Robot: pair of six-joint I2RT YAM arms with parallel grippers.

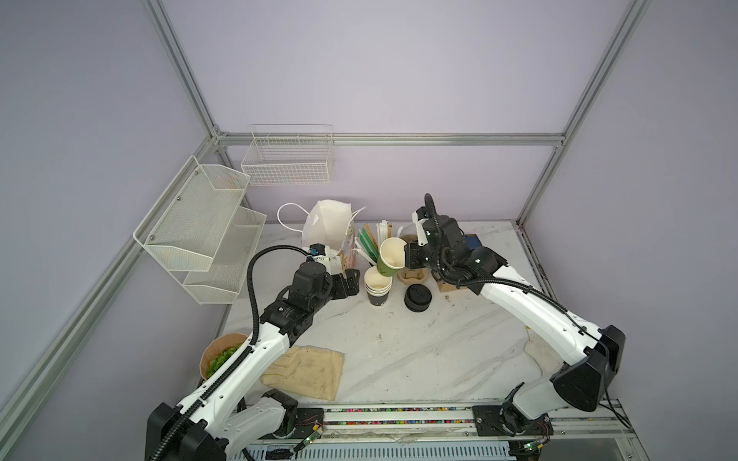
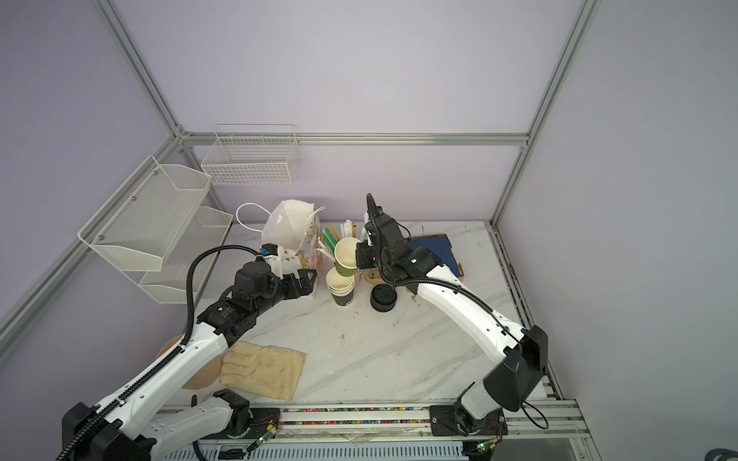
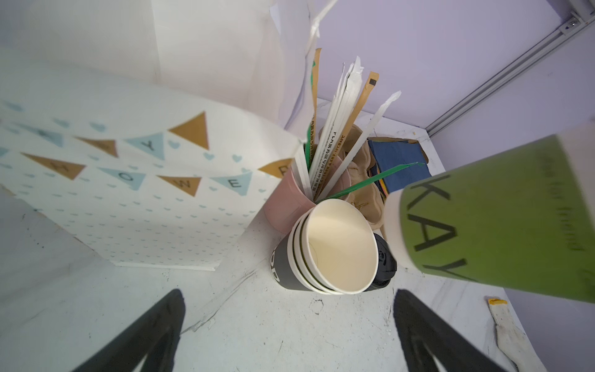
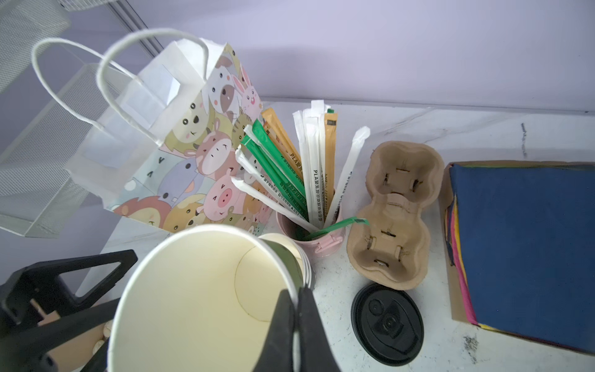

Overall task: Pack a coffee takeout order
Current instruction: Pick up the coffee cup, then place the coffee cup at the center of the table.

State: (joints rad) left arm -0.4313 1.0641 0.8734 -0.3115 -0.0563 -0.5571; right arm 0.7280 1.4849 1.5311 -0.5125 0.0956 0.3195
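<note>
Around the carrier [image 4: 391,206] sit lids [image 4: 388,323], straws [image 4: 314,180], napkins [image 4: 521,235].

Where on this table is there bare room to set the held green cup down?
The widest bare marble lies between the beige cloth, the black lids and the right arm. The back is crowded: paper bag, straw holder, cup stack, carrier and napkins stand close together. Both carrier wells are empty.

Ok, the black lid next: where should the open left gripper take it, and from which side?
Probably the black lid by its outer rim, from above on its near edge: it lies flat, top up, with the carrier behind and the cup stack beside it. The left gripper stands open.
</note>
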